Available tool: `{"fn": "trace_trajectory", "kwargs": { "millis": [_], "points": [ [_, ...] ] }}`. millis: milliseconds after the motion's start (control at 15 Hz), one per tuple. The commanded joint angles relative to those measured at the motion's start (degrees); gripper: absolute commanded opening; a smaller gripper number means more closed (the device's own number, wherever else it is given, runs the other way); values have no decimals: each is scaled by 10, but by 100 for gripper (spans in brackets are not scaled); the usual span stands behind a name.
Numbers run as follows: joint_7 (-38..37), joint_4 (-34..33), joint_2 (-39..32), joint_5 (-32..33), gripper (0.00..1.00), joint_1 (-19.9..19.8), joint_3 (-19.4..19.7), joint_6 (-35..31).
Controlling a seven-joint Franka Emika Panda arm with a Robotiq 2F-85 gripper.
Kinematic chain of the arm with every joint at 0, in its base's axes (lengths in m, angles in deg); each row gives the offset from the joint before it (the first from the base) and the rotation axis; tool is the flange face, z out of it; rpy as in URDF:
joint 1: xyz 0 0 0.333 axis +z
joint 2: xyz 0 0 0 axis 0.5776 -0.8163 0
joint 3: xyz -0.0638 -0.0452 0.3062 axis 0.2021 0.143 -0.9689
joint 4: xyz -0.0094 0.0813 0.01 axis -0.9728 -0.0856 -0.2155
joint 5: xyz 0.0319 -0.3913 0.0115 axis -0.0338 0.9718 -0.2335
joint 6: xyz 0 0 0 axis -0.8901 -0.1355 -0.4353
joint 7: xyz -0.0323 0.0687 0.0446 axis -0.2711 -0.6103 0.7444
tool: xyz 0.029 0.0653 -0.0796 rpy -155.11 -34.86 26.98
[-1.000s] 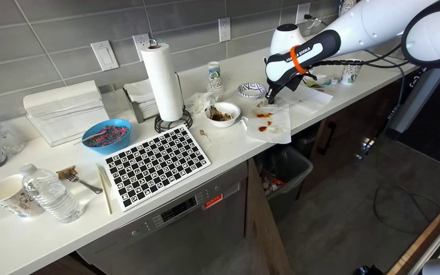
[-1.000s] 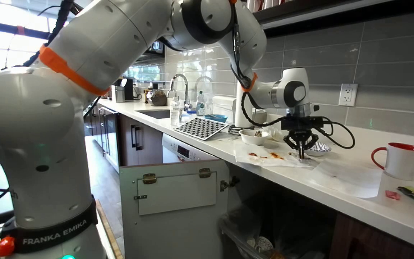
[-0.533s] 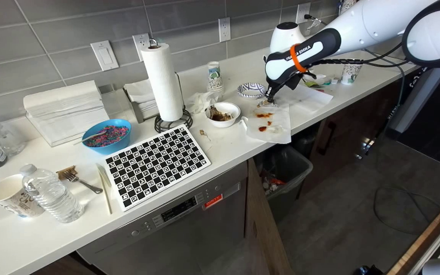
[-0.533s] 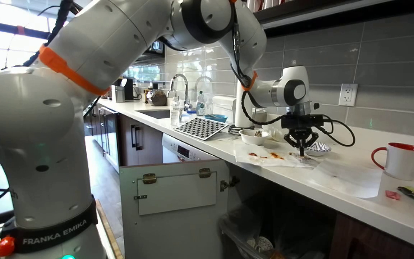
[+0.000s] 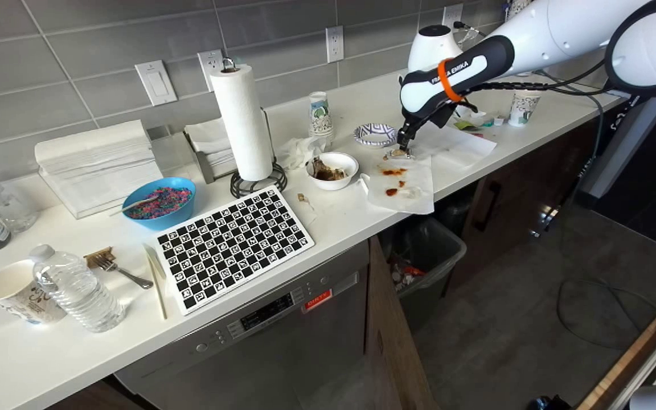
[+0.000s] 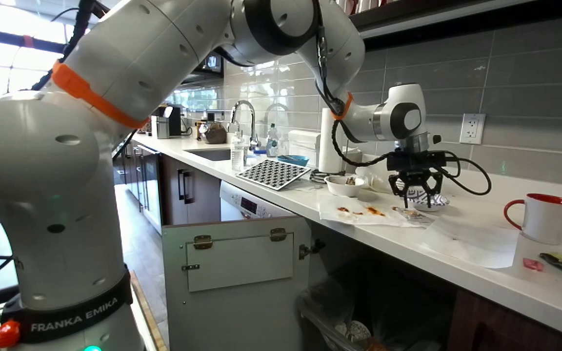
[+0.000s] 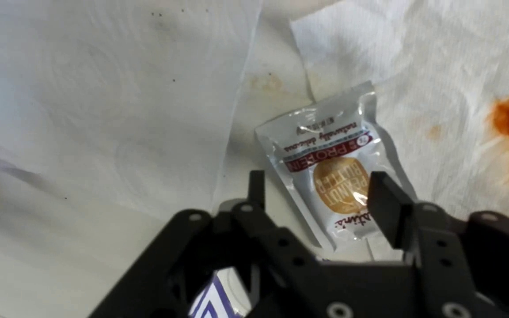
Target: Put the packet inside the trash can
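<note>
The packet (image 7: 325, 152), silvery with a peanut butter label, lies flat on the worktop, partly over the stained paper. It also shows in both exterior views (image 5: 401, 154) (image 6: 415, 214). My gripper (image 7: 314, 187) stands open just above it, with a wide gap between the fingers. Nothing is held. In the wrist view the right finger (image 7: 389, 207) covers part of the packet's edge. The gripper (image 6: 417, 204) is clear of the counter in an exterior view. Below counter height, the trash can (image 5: 458, 255) stands in the open cabinet, lined with a clear bag and holding some rubbish.
A patterned bowl (image 5: 374, 135) sits right behind the gripper. Close by are a white bowl (image 5: 332, 183) with food scraps and stained paper (image 5: 413, 191). A red-handled mug (image 6: 547, 219) stands farther along. The open cabinet door (image 6: 237, 292) juts out below the counter edge.
My gripper was shut and down at the packet. Now its jaws have opened, and it has risen slightly and shifted a little right in both exterior views. The packet lies in about the same place.
</note>
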State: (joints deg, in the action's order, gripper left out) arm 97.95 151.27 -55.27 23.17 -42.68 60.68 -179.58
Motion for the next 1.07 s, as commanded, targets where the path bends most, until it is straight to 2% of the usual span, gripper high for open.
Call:
{"fn": "trace_trajectory", "kwargs": {
  "millis": [0,67,267,400,533,800,1000],
  "points": [
    [-9,-13,-16,-5,73,-7,-1,7],
    [-9,-15,-19,-6,69,-9,-1,7],
    [-10,-21,-29,-8,43,-13,-2,7],
    [-10,-26,-34,-10,35,-16,-3,8],
    [-11,-33,-39,-12,32,-17,-3,9],
    [-10,-43,-47,-13,44,-18,-5,12],
    [-8,-50,-53,-15,44,-21,-7,14]
  ]
}}
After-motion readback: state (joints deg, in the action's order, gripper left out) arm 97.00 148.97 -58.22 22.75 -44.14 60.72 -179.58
